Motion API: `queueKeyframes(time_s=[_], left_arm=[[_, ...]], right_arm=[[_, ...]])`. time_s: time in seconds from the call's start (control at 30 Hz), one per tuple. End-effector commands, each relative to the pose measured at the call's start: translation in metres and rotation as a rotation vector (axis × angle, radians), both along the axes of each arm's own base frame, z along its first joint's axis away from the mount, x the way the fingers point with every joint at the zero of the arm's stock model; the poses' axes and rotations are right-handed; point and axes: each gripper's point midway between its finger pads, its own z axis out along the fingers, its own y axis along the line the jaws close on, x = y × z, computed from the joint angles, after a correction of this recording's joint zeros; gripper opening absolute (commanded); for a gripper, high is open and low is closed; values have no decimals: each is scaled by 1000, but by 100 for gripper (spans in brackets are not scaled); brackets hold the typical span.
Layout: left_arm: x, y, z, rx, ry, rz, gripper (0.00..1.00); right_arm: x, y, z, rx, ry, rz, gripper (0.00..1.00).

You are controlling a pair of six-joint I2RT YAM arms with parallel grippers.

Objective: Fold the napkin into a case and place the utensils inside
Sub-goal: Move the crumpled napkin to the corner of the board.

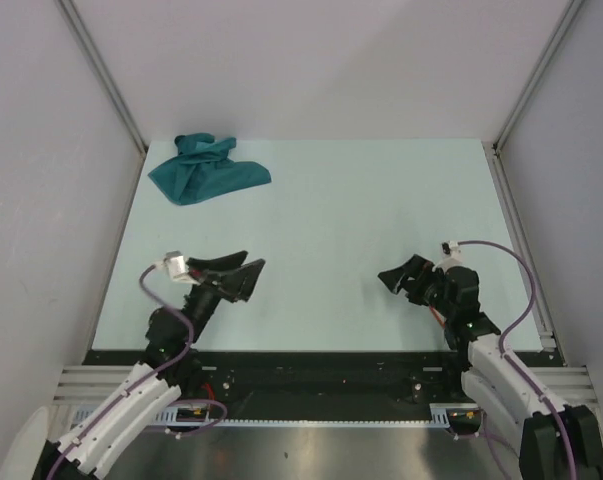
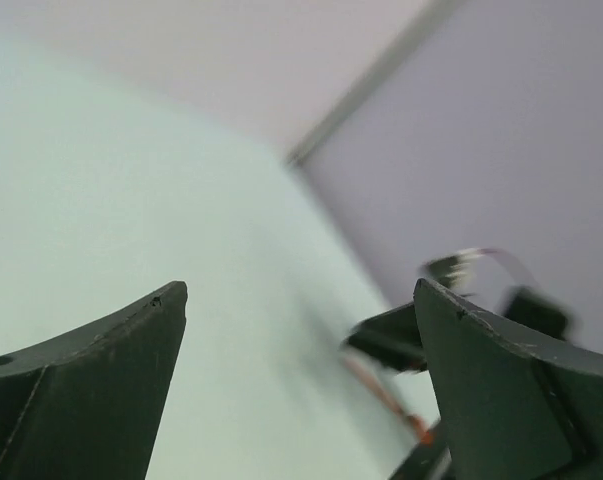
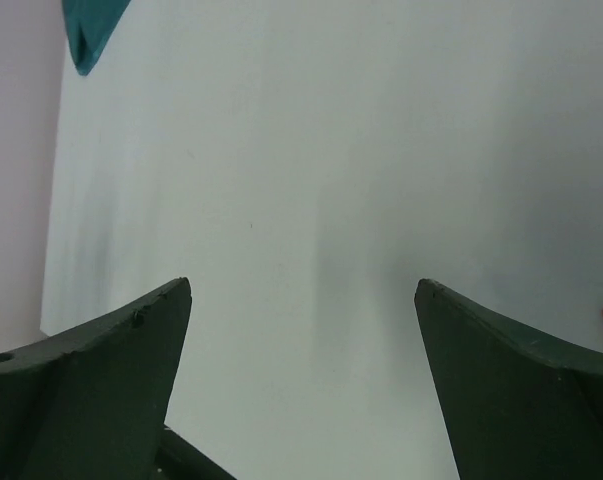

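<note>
**Overhead view.** The napkin (image 1: 207, 170) lies crumpled in a loose heap at the far left corner of the pale table (image 1: 341, 210). It is unfolded and well apart from both arms. The left gripper (image 1: 253, 259) sits high over the near left part of the table, pointing right. I read its 2 fingers as spread, with nothing between them. The right gripper (image 1: 398, 270) sits over the near right part, pointing left, its jaws likewise parted and empty. The 2 grippers face each other, well apart.

**Left wrist view.** 2 dark fingers (image 2: 91, 380) frame a blurred stretch of table. The right arm (image 2: 401, 335) shows beyond them, out of focus. A thin orange-red streak on the table beneath it I take for the utensil (image 2: 386, 395), though the blur hides its shape.

**Right wrist view.** Both fingers stand wide apart over the table. A teal corner of the napkin shows at the top left edge. An orange-red sliver shows at the right edge, near the right-hand finger; too little of it is visible for me to tell more.
</note>
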Motion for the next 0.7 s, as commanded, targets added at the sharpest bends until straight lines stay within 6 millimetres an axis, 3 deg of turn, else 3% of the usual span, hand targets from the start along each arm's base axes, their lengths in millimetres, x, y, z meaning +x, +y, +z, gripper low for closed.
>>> queueKeyframes(time_s=[0.0,0.03,0.07,0.13,0.17,0.23,0.27,0.3,0.37,0.4,0.43,0.47,0.5,0.53,0.57,0.6,0.67], left_arm=[[55,37,-86,197,574,338,100],[53,53,-105,313,655,422,100],[57,58,-82,319,652,460,100],[60,60,-81,445,645,471,100],[61,57,-68,459,613,458,100],[62,60,-65,476,613,474,100],[62,62,-67,477,625,485,100],[62,65,-69,476,637,500,100],[63,74,-75,465,689,546,100],[63,83,-80,467,731,581,100],[70,86,-77,448,768,604,100],[76,97,-78,430,810,635,100],[84,99,-90,443,876,646,100],[94,102,-80,420,887,651,100],[104,117,-81,391,926,697,100],[112,126,-86,358,976,737,100],[141,143,-94,308,1043,805,100]], right_arm=[[43,0,42,-102,-126,-33,100],[48,3,43,-136,-142,-21,100],[64,8,52,-152,-152,-15,100],[82,20,60,-182,-171,15,100],[101,39,69,-182,-193,47,100],[132,53,69,-216,-187,26,100],[143,68,27,-268,-72,58,100],[177,89,63,-242,-142,73,100],[203,112,52,-252,-81,94,100],[229,136,49,-246,-87,112,100],[243,150,49,-238,-93,121,100],[247,168,18,-265,-36,151,100],[271,186,45,-244,-101,141,100],[275,195,41,-253,-82,147,100],[278,205,39,-241,-77,154,100],[284,221,40,-227,-82,169,100],[281,231,39,-220,-71,175,100]])
